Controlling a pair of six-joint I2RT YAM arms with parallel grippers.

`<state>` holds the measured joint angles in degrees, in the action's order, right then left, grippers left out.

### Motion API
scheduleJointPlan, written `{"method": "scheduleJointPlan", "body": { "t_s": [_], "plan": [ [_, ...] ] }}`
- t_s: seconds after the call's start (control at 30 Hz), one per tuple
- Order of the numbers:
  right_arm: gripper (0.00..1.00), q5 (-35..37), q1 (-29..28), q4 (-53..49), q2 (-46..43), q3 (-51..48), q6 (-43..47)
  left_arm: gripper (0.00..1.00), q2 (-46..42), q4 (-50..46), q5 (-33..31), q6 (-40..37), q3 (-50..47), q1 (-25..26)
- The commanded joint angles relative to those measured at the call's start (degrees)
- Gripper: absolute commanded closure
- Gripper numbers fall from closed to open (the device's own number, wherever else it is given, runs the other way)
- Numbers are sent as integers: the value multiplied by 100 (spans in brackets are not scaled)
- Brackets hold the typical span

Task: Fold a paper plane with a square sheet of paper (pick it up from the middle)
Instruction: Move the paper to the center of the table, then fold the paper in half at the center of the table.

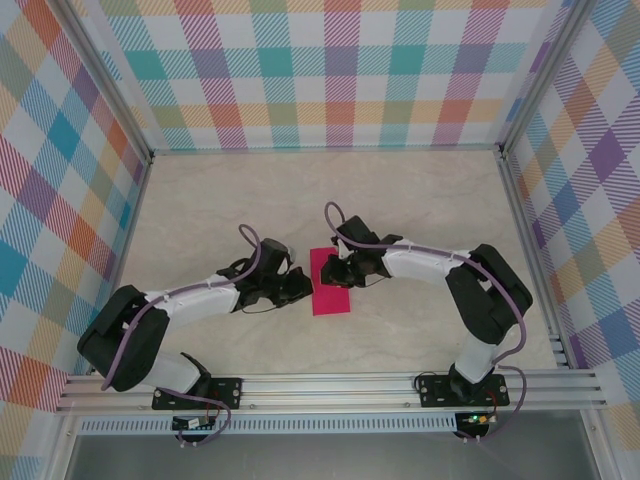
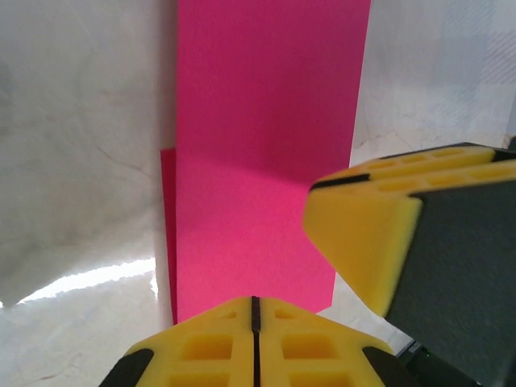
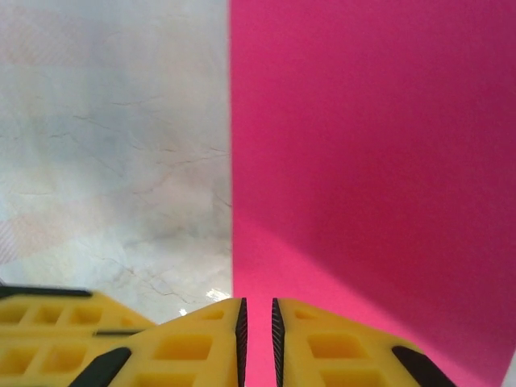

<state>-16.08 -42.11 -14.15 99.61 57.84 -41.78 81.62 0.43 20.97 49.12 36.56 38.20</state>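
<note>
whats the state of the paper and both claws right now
pink paper sheet: folded in half, lying flat on the table, lower layer peeking out on one side
left claw: shut, fingers pressed together
right claw: thin gap between fingers, nothing visibly held

We observe bright, even, diffuse light in the top view; shadows on the table are soft and short. In the left wrist view, a glare patch (lower left) whitens the table, and a soft shadow dims the lower half of the square sheet of paper. Both wrist views blur at the near edge.
</note>
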Motion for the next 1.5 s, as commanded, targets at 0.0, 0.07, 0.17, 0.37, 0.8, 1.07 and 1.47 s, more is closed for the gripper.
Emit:
{"method": "scheduleJointPlan", "body": {
  "t_s": [0.0, 0.07, 0.17, 0.37, 0.8, 1.07, 1.47],
  "plan": [
    [82, -94, -8, 300, 72, -76, -399, 94, 163, 395, 34, 256, -70, 171],
    [83, -213, -8, 382, 161, -72, -429, 96, 290, 455, 47, 263, -45, 213],
    [83, -376, -9, 581, 275, -98, -509, 97, 501, 452, 91, 248, 9, 241],
    [83, -457, -1, 546, 471, -50, -485, 100, 740, 411, 128, 235, 36, 271],
    [84, -372, 80, 323, 834, 8, -471, 100, 934, 76, 153, 176, -107, 390],
    [84, -248, 88, 147, 927, 65, -499, 100, 755, -382, 181, 84, -451, 464],
    [84, -232, 97, 42, 927, 152, -485, 98, 70, -746, 303, -140, -242, 510]
  ]
}}
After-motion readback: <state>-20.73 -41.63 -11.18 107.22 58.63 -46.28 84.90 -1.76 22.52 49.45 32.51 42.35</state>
